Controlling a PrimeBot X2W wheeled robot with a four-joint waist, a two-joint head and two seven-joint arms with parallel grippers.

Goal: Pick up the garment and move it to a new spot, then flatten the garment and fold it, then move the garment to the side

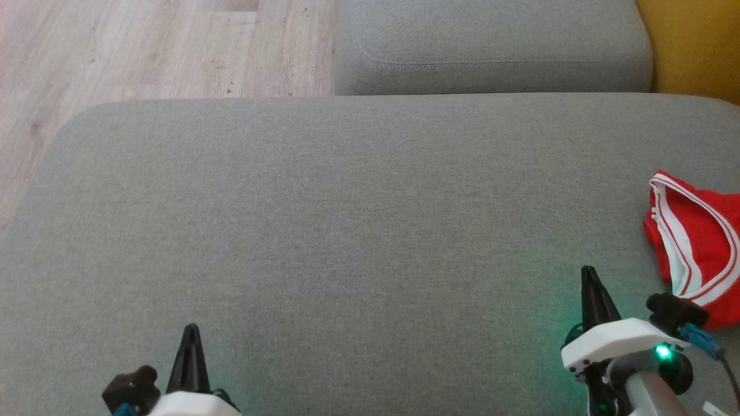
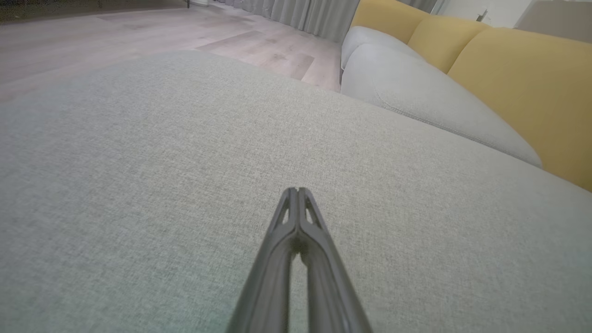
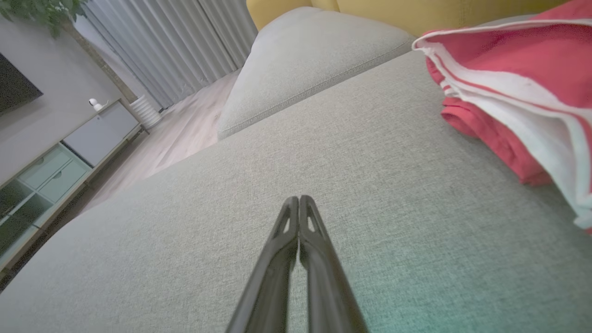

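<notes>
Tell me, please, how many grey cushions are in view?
2. The large grey cushion lies directly in front, with the red garment at its right edge; the smaller grey cushion sits beyond its far edge, right of centre. Others may lie out of frame.

Open cushion (image 1: 347, 231), garment (image 1: 711, 231) heaped right, extent unclear

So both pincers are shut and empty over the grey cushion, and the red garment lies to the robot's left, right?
Not quite: the head view shows the red garment to the robot's right, beside the right pincer. The rest holds: the left pincer and the right pincer are shut and empty over the grey cushion.
</notes>
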